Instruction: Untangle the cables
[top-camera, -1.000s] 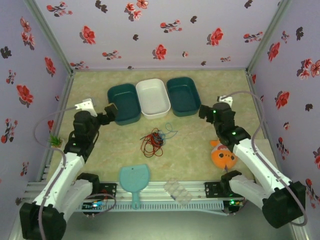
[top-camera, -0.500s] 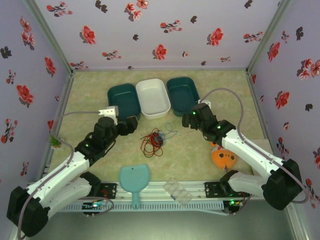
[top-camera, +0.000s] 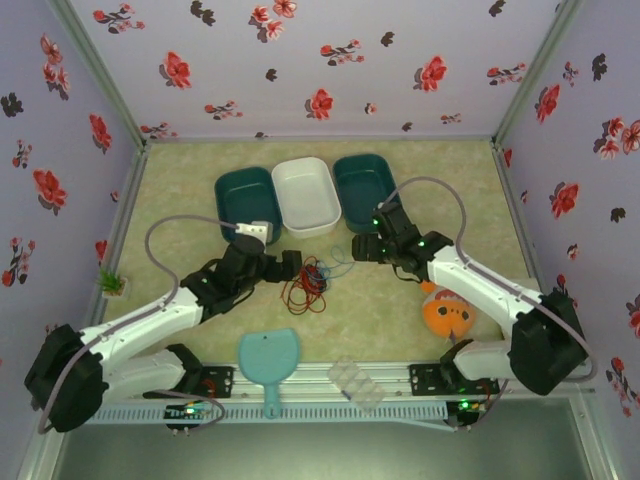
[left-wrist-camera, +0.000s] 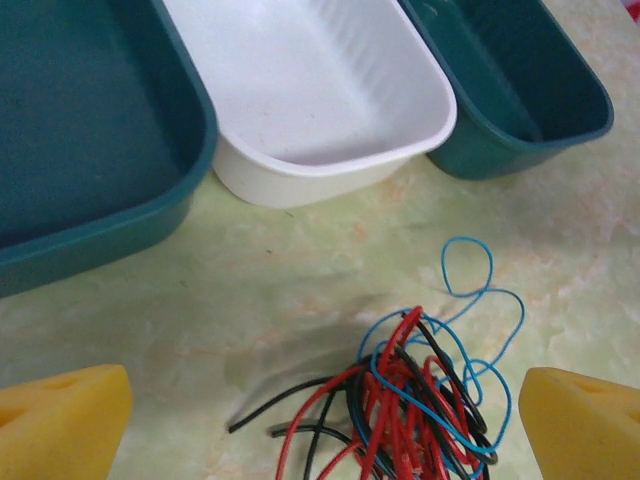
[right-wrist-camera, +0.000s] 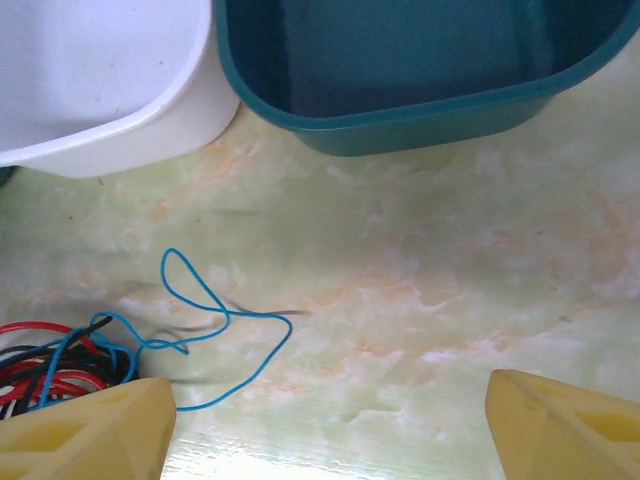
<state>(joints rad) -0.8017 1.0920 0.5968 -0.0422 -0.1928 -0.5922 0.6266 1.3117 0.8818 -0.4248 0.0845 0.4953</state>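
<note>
Tangle of thin red, black and blue wires (top-camera: 310, 282) recorded on bench (top-camera: 380, 310); left tool (left-wrist-camera: 320, 430) and right tool (right-wrist-camera: 325, 430) both spread, flanking it.

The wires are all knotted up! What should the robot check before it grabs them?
1. Left gripper open: ok, its yellow fingers stand wide apart.
2. Tangle between the left fingers: ok.
3. Right gripper open: ok.
4. Loose blue cable near the right gripper: ok, it trails out of the tangle.
5. Colours separated: not ok, red, black and blue are one knot.
6. Trays out of the way: ok, they sit beyond the tangle.
</note>
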